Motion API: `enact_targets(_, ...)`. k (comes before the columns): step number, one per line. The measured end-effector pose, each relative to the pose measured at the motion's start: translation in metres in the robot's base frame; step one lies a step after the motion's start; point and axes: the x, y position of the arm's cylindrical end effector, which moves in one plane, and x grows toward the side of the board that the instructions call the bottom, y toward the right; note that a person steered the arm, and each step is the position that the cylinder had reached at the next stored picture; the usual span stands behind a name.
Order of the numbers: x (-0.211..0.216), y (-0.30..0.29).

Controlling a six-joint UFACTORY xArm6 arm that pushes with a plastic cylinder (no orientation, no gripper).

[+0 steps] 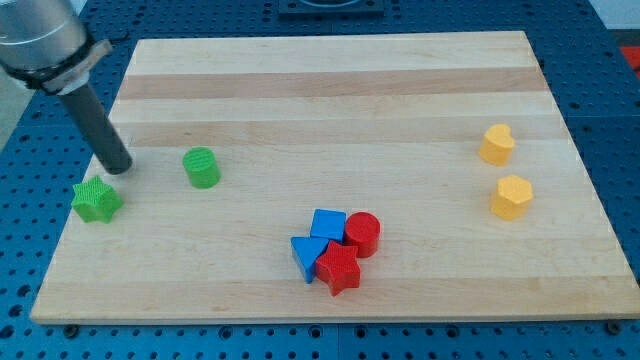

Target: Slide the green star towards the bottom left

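Camera view, my tip (118, 166) just above green star (97, 201)

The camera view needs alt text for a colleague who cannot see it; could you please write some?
My tip rests just above and to the right of the green star near the wooden board's left edge, with a green cylinder further right. Red and blue blocks cluster at bottom centre; two yellow blocks sit at the view's right.

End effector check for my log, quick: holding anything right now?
No gripper, only my tip: holding nothing, just above-right of the green star.
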Motion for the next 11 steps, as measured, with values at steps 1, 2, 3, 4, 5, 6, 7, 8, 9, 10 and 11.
enact_targets(1, 0.005, 0.035)
enact_targets(2, 0.013, 0.033)
enact_targets(3, 0.032, 0.028)
enact_targets(4, 0.036, 0.023)
enact_targets(5, 0.033, 0.019)
enact_targets(6, 0.017, 0.018)
enact_targets(7, 0.011, 0.001)
enact_targets(8, 0.020, -0.011)
enact_targets(9, 0.040, -0.011)
enact_targets(10, 0.058, -0.011)
enact_targets(11, 0.064, -0.011)
